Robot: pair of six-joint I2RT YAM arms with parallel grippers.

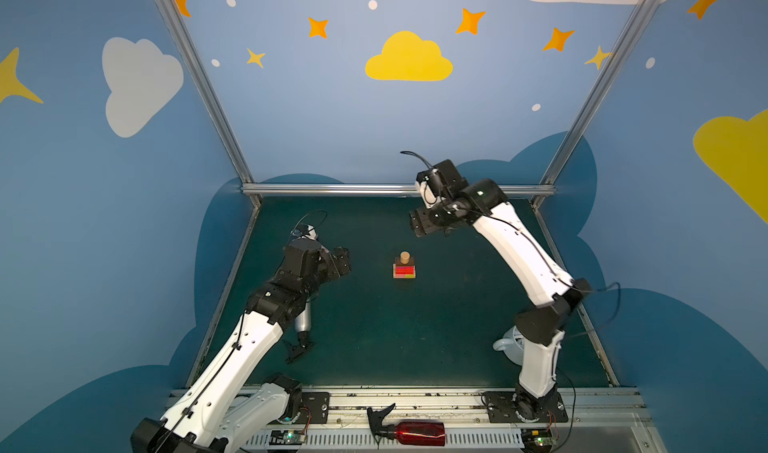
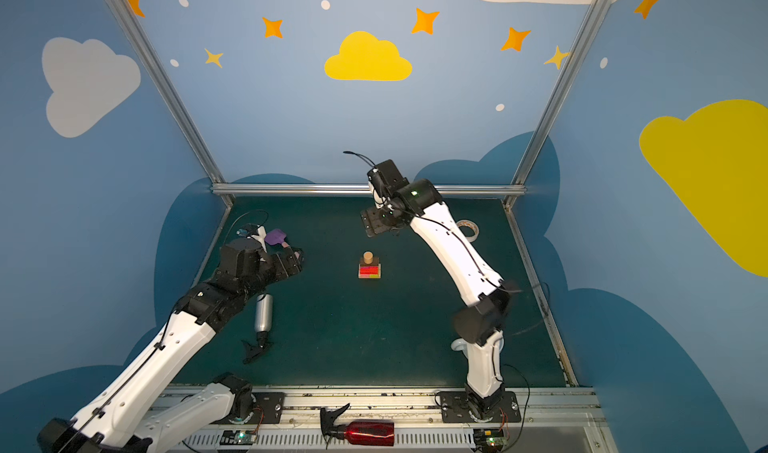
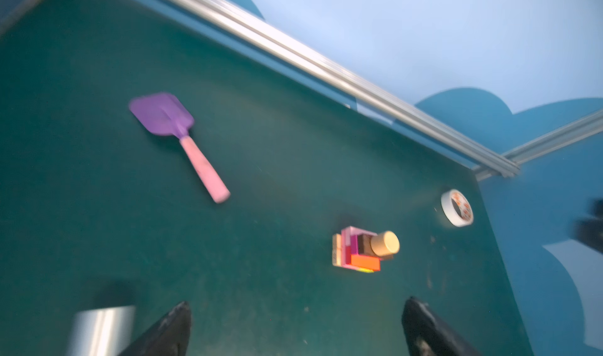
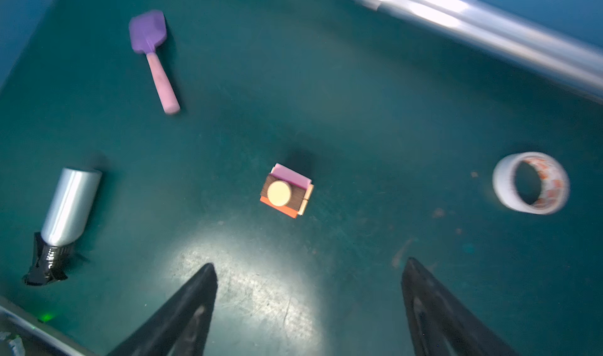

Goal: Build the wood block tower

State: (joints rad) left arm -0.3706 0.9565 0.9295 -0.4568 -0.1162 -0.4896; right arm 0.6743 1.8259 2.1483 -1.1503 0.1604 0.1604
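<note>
One tower (image 1: 404,269), one spatula (image 3: 191,150), one tape roll (image 4: 530,183), two spray bottles (image 2: 263,311).

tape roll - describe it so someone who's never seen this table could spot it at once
Start at the dark green table and go to its far right corner, by the metal rail. There, partly behind the right arm, sits the tape roll. It is the only hollow ring: white outside, orange-red print inside, unlike the blocky coloured tower mid-table.

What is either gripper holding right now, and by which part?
Nothing is held. The left gripper and right gripper are both open and empty, well apart from the tower, which stands on its own.
</note>
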